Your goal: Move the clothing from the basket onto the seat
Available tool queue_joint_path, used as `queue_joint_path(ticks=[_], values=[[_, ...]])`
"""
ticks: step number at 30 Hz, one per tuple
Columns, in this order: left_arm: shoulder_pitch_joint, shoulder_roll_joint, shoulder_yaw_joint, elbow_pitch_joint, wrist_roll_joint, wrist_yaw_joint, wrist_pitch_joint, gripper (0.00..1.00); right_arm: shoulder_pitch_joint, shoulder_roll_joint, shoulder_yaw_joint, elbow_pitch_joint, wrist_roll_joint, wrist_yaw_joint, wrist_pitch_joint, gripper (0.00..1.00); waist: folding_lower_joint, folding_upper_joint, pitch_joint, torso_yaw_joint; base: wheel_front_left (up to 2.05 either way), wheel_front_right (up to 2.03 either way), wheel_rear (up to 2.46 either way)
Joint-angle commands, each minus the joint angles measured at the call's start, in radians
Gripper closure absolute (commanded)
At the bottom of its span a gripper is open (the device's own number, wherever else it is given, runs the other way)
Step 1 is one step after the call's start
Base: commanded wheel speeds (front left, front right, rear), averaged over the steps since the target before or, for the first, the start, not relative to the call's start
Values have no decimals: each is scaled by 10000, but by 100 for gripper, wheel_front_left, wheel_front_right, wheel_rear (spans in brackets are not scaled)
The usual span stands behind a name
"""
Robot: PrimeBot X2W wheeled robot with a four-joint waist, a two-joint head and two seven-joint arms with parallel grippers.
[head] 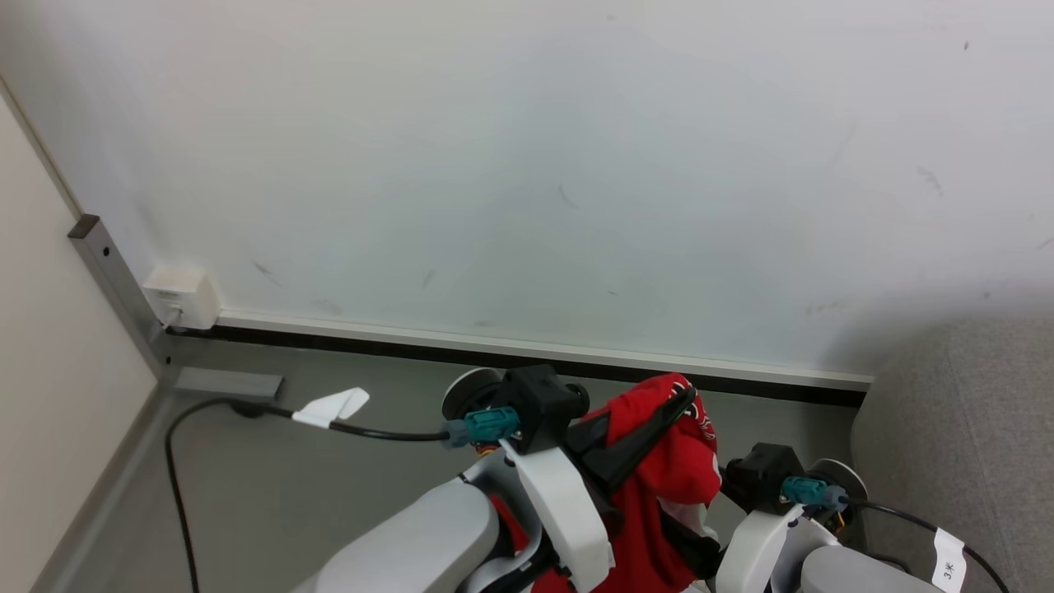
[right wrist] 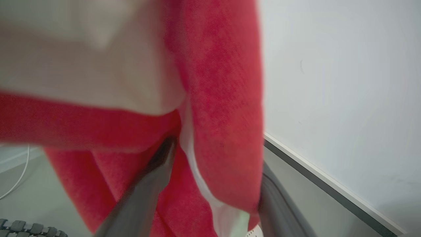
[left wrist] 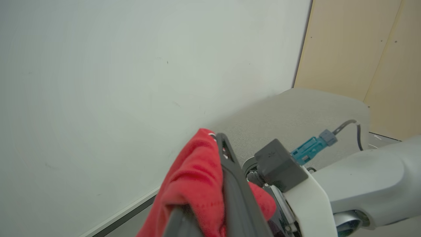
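My left gripper (head: 683, 403) is raised in front of the wall and shut on the clothing (head: 667, 482), a red garment with white trim that hangs down from its dark fingers. In the left wrist view the red cloth (left wrist: 194, 177) bunches around that gripper (left wrist: 215, 148). My right gripper (right wrist: 217, 154) stands open just below, its fingers spread wide, with the red and white clothing (right wrist: 220, 82) draping between them. The seat (head: 963, 412), a light-grey fabric sofa, is at the right, and its rounded arm (left wrist: 296, 115) lies beyond the cloth. The basket is mostly out of view.
A pale wall (head: 527, 165) with a white and black skirting strip (head: 527, 350) is close ahead. A black cable (head: 177, 461) with a white tag runs over the grey floor at left, below a wall socket (head: 181, 296). Beige panels (left wrist: 358, 49) stand behind the sofa.
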Motion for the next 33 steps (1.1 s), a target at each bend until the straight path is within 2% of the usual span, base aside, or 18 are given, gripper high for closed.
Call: queue_joint_path(ticks=[1, 2, 3, 4, 5, 10, 19, 25, 26, 27, 28, 29, 30, 33], values=[[-67, -22, -19, -20, -120, -47, -40, 100, -38, 14, 109, 140, 164, -21, -81, 0, -1, 0, -1, 50, 0, 0, 0], [-82, -18, -27, -31, -130, -54, -42, 100, -31, 61, 164, 170, 254, -21, -90, 0, -1, 0, -1, 70, 0, 0, 0], [-93, -1, -25, -36, -142, -38, -48, 100, -39, 99, 215, 193, 319, -21, -96, 43, -1, 0, -2, 80, 0, 0, 0], [-99, 27, -13, -34, -139, -34, -63, 100, -70, 118, 251, 206, 372, -21, -78, 75, -1, 0, 0, 81, 0, 0, 0], [-93, 56, 4, -21, -150, -21, -76, 100, -110, 123, 268, 184, 425, -21, -76, 100, -1, 0, 4, 73, 0, 0, 0], [43, 168, 100, 105, -253, 77, -168, 100, -142, -34, -73, -198, 460, -21, -83, 100, -1, 0, 6, -88, 0, 0, 0], [509, 524, 206, 319, -395, 242, -313, 100, 702, -353, -2673, -1304, -687, -21, -83, 100, -1, 0, -21, -672, 0, 0, 0], [656, 555, 157, 278, -423, 337, -373, 99, 1190, -419, -4050, -1799, -1487, -21, -84, 100, -1, 0, -25, -1027, 0, 0, 0], [680, 554, 129, 280, -408, 342, -379, 77, 1244, -445, -4275, -1864, -1587, -21, -84, 100, -1, 0, -19, -1088, 0, 0, 0], [709, 545, 94, 277, -413, 331, -368, 51, 1288, -455, -4451, -1918, -1665, -21, -82, 100, -1, 0, -11, -1152, 0, 0, 0], [731, 536, 50, 262, -426, 302, -364, 9, 1304, -483, -4662, -1983, -1766, -21, -84, 100, -1, 0, 3, -1222, 0, 0, 0], [731, 536, 50, 262, -426, 302, -364, 9, 1304, -483, -4662, -1983, -1766, -21, -84, 100, -1, 0, 3, -1222, 0, 0, 0], [742, 533, 32, 244, -421, 287, -403, 0, 1298, -526, -4913, -2059, -1883, -21, -84, 100, -1, 0, 17, -1299, 0, 0, 0], [848, 519, -45, 201, -435, 274, -473, 0, 1377, -587, -5632, -2307, -2102, -21, -84, 100, -1, 0, 63, -1563, 0, 0, 0]])
